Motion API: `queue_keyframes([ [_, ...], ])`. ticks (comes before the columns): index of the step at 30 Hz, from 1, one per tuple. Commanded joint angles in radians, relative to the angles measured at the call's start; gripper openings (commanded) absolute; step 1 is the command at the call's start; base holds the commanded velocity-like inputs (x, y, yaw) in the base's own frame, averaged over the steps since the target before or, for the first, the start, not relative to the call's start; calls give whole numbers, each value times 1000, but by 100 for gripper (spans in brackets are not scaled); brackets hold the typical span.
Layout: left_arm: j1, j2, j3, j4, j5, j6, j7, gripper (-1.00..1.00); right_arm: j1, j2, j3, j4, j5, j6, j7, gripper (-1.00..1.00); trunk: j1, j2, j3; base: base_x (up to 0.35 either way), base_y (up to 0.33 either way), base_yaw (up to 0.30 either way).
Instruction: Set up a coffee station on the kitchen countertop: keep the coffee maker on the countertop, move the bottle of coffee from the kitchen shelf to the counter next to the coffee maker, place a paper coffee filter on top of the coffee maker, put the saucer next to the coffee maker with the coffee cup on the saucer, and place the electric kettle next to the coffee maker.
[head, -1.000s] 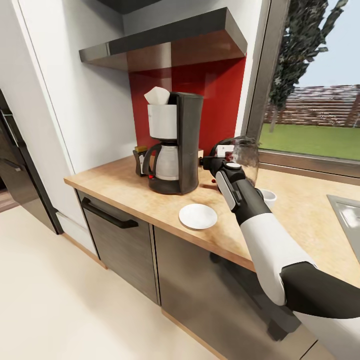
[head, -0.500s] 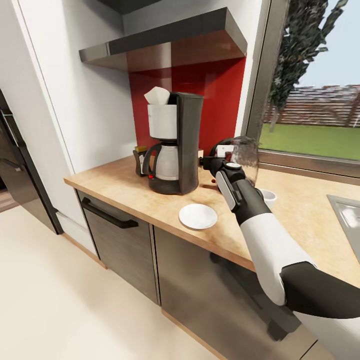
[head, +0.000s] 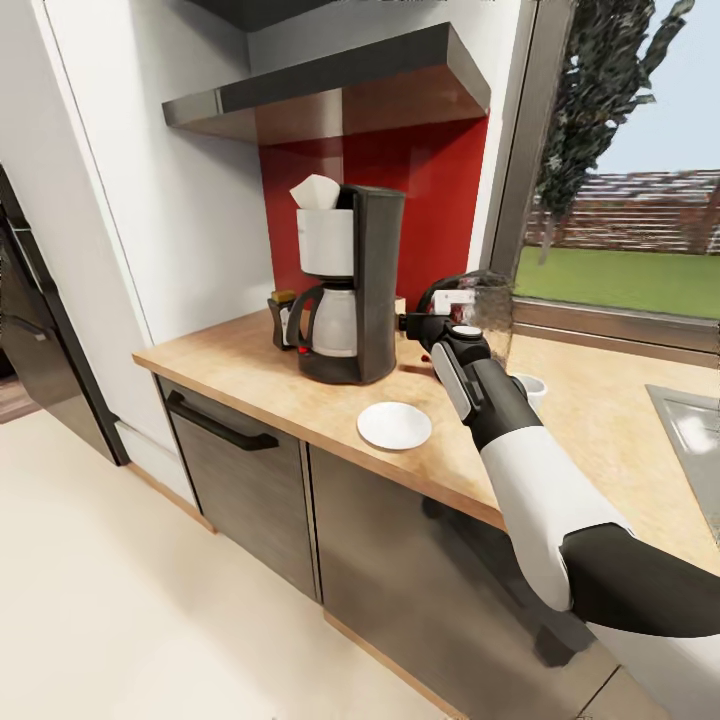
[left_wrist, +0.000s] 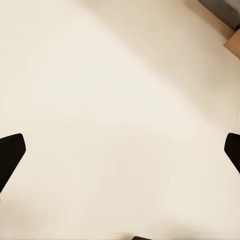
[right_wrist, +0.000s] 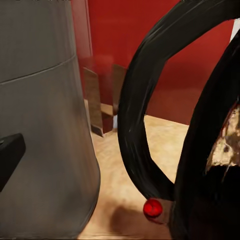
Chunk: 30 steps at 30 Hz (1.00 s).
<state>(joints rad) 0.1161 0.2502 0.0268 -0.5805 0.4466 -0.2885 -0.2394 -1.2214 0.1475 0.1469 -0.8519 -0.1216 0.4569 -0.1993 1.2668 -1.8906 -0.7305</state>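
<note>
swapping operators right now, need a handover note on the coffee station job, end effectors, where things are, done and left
Right end effector: at the electric kettle handle, beside the coffee maker; grip state unclear.
Left end effector: open, empty, over the floor.
Done: paper coffee filter on the coffee maker; bottle of coffee on the kitchen countertop beside it; saucer in front.
Left: release the kettle if still held, then set the coffee cup, now standing on the counter apart from the saucer, onto it.

Clear glass electric kettle (head: 478, 318) stands upright on the tan countertop (head: 300, 395) beside the black-and-white coffee maker (head: 348, 286).
</note>
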Motion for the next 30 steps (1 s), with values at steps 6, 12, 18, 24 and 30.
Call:
queue_keyframes([
  [6, 0, 0, 2, -1, 10, 3, -9, 100, -1, -1, 3, -1, -11, 3, -9, 100, 0, 0, -1, -62, -19, 0],
  [12, 0, 0, 2, -1, 10, 2, -9, 100, 0, -1, 3, -2, -10, 3, -9, 100, 0, 0, -1, -72, -12, 0],
  [18, 0, 0, 2, -1, 10, 2, -9, 100, -1, 0, 3, -2, -11, 3, -9, 100, 0, 0, -1, -192, -52, 0],
  [24, 0, 0, 2, -1, 10, 2, -9, 100, -1, 0, 3, -2, -11, 3, -9, 100, 0, 0, -1, -37, -8, 0],
  [30, 0, 0, 2, -1, 10, 2, -9, 100, -1, 0, 3, -2, -11, 3, -9, 100, 0, 0, -1, -146, -1, 0],
])
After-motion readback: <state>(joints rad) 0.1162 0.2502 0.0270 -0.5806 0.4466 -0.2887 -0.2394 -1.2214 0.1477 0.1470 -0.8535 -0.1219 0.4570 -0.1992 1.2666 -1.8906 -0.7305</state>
